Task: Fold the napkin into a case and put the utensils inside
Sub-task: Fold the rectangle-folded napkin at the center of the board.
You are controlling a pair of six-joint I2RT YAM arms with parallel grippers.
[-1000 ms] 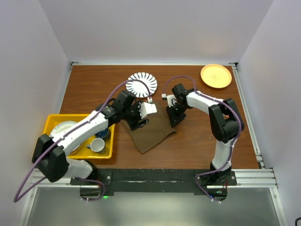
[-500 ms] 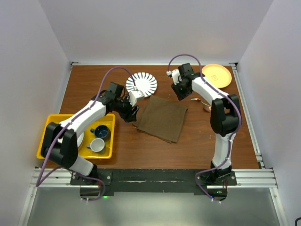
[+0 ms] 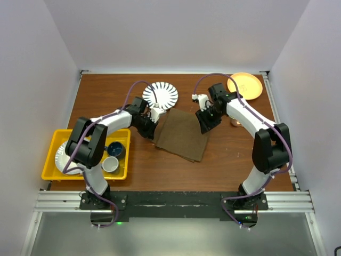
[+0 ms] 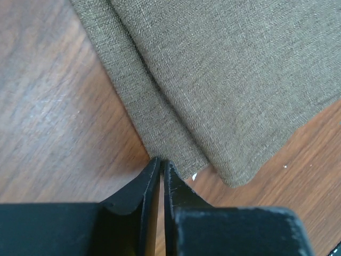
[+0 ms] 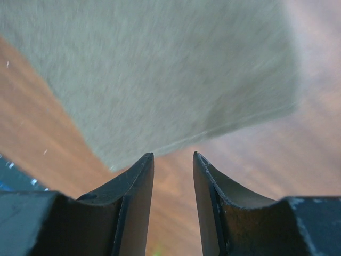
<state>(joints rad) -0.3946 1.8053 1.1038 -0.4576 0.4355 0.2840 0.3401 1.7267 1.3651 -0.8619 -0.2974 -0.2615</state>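
A folded olive-brown napkin (image 3: 182,134) lies flat on the wooden surface (image 3: 106,96), with a striped plate (image 3: 160,94) just beyond its far left corner. The left fingers (image 4: 144,192) are pressed almost together at the napkin's left edge. The right fingers (image 5: 136,181) are slightly spread over its right corner.

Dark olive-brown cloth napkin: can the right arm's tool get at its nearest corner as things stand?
Probably yes. The right tool hangs just off the corner of the folded dark olive-brown cloth napkin, its jaws apart, with only bare wooden table between them. Nothing seems to block it.
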